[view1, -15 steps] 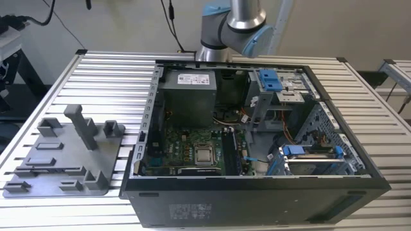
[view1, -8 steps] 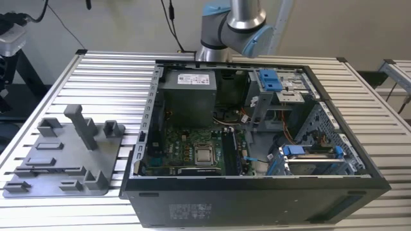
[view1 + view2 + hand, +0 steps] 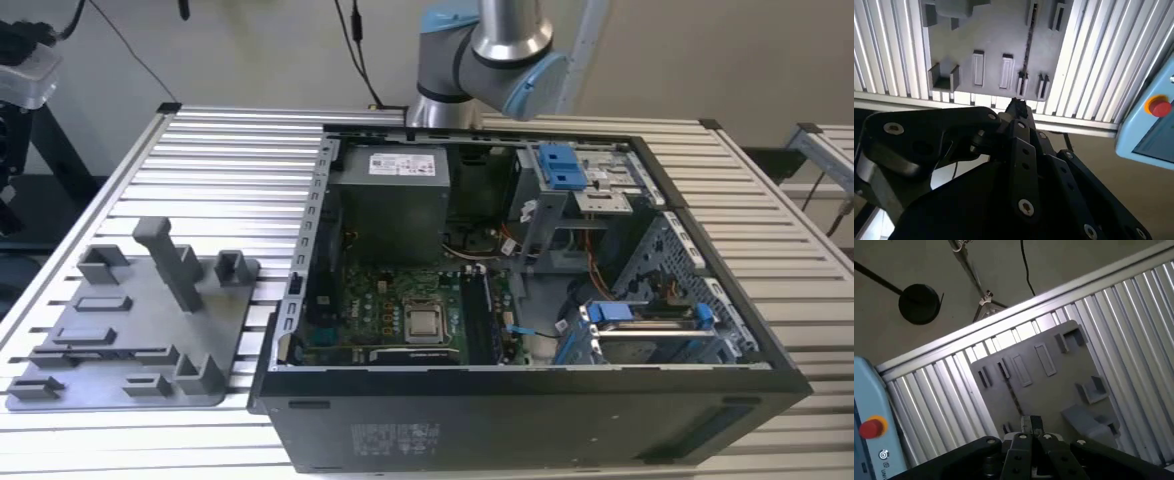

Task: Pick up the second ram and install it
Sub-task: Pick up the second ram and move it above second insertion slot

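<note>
Hovering above the grey tray point(image 3: 1054, 385), gripper point(image 3: 1031, 422) jaws pinched together on nothing, second ram point(image 3: 1027, 45) a slim dark strip between the tray's holders, tray near the bench point(image 3: 1134, 305) edge, beside the open computer case point(image 3: 534, 420).

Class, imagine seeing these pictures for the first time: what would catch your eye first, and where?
The open computer case on the slatted table dominates the exterior view, its green motherboard laid bare, with the robot arm behind it. At the exterior view's left lies a grey tray. In both wrist views the black pincer hangs over that tray.
</note>
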